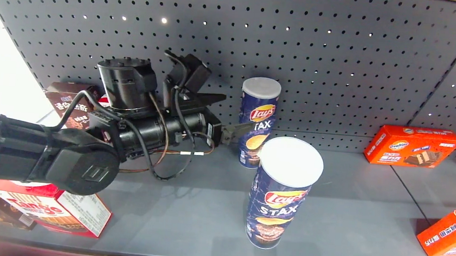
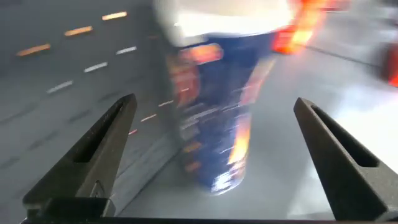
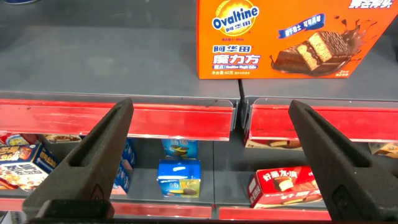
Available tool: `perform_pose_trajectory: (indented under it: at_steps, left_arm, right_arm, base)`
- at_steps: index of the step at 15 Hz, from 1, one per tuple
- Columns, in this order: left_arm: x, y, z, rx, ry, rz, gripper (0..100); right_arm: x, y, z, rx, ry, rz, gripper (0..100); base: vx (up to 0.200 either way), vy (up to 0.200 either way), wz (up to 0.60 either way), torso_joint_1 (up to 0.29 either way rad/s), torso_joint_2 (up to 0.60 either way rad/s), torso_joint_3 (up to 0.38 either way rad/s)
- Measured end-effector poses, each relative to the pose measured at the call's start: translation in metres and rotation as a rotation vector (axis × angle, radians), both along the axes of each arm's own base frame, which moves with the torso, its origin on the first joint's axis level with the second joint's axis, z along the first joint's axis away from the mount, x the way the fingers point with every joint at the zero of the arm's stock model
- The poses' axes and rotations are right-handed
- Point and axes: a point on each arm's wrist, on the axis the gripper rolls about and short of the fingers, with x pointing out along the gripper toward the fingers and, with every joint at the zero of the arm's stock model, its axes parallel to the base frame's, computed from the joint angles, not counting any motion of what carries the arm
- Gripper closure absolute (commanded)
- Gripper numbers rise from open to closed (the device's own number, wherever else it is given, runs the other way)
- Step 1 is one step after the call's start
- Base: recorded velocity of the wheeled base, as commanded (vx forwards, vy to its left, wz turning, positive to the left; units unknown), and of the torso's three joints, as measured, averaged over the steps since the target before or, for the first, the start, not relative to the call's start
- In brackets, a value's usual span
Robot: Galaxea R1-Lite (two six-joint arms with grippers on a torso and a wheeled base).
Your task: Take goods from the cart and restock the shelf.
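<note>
Two tall blue chip cans with white lids stand on the grey shelf (image 1: 357, 215). One chip can (image 1: 258, 122) is near the pegboard back; the other can (image 1: 282, 192) stands closer to the front edge. My left gripper (image 1: 236, 114) is open just left of the back can, its fingers level with the can's middle. In the left wrist view that can (image 2: 217, 106) sits ahead of the spread fingers (image 2: 93, 162), apart from them. My right gripper (image 3: 211, 104) is open and holds nothing, facing the shelf front below an orange box (image 3: 292, 37).
An orange box (image 1: 413, 146) lies at the back right, another orange box (image 1: 449, 238) at the front right. A brown box (image 1: 69, 102) and a red-and-white wafer box (image 1: 52, 212) stand on the left. Red price rails (image 3: 180, 120) front the shelves, with boxed goods (image 3: 180, 177) below.
</note>
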Motion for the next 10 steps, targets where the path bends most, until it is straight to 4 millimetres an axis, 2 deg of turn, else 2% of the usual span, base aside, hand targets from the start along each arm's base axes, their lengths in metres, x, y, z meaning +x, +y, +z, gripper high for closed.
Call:
perform_pose_trajectory:
  at_steps: [4,7,10]
  left_arm:
    - [-0.019,0.008,-0.002,0.034,-0.003,0.205,0]
    - [-0.021,0.011,-0.009,0.147,-0.012,0.34,0]
    - [-0.018,0.009,-0.01,0.204,0.017,0.372,0]
  right_arm:
    - [0.0,0.0,0.0,0.0,0.0,0.0,0]
    - [0.0,0.0,0.0,0.0,0.0,0.0,0]
    - [0.0,0.0,0.0,0.0,0.0,0.0,0]
  base:
    - [0.0,0.0,0.0,0.0,0.0,0.0]
    - [0.0,0.0,0.0,0.0,0.0,0.0]
    - [0.0,0.0,0.0,0.0,0.0,0.0]
